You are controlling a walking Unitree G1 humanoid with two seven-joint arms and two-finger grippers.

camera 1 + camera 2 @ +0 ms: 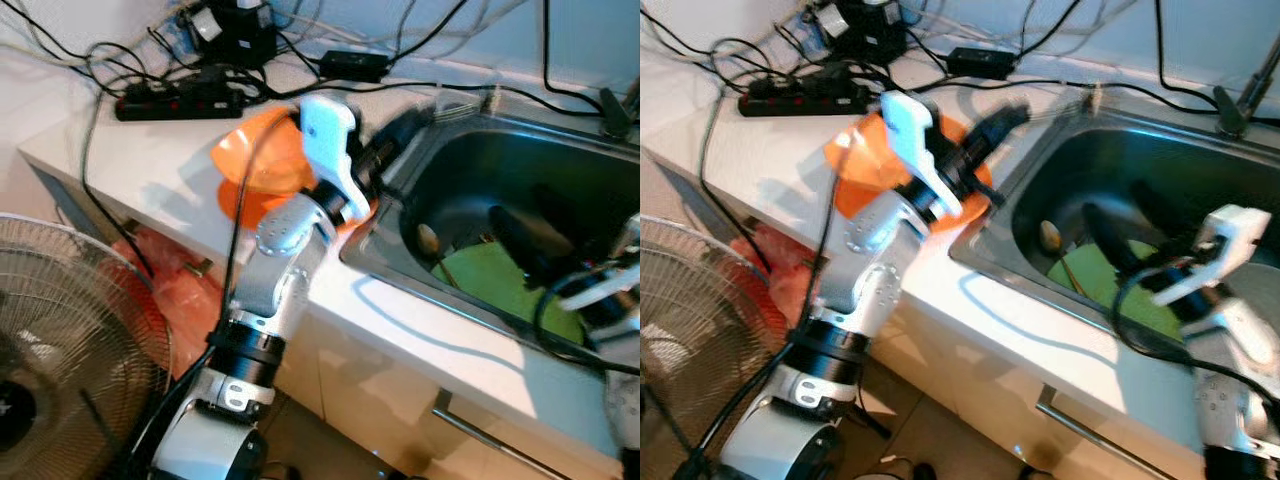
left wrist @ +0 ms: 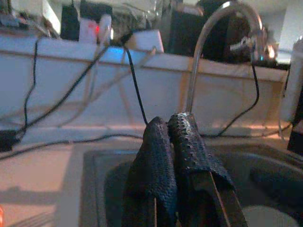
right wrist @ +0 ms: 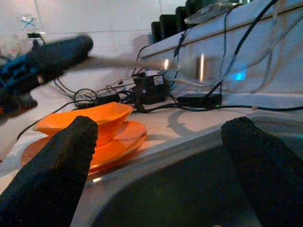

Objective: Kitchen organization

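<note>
White worktop [image 1: 420, 330] with a steel sink [image 1: 560, 180] set in it. Left tool [image 1: 1015, 113] hovers above the sink's far-left corner, fingers pressed together, nothing between them; the left wrist view shows the two black pads touching, pointing over the basin toward the faucet [image 2: 222, 42]. Right tool [image 1: 1125, 235] hovers above the sink, fingers spread wide and empty, over a green plate [image 1: 1100, 285] lying flat on the sink bottom. A spoon [image 1: 1052, 238] rests in the sink just beside the green plate, seemingly touching its edge, can't tell for sure. On the worktop left of the sink, an orange bowl [image 3: 87, 118] sits on top of an orange plate [image 3: 118, 142], partly hidden by the left arm in the head views. Behind them: a black power strip [image 1: 175, 100], a tangle of cables [image 1: 970, 40], and an adapter block [image 1: 352, 64]. A floor fan [image 1: 70, 330] stands below at left. Progress, as a judgement: early to middle. Orange dishes look stacked and out of the basin; green plate and spoon are still in the sink, ungrasped. Likely remaining: right tool closes on the green plate or spoon and lifts it out to the stack.
</note>
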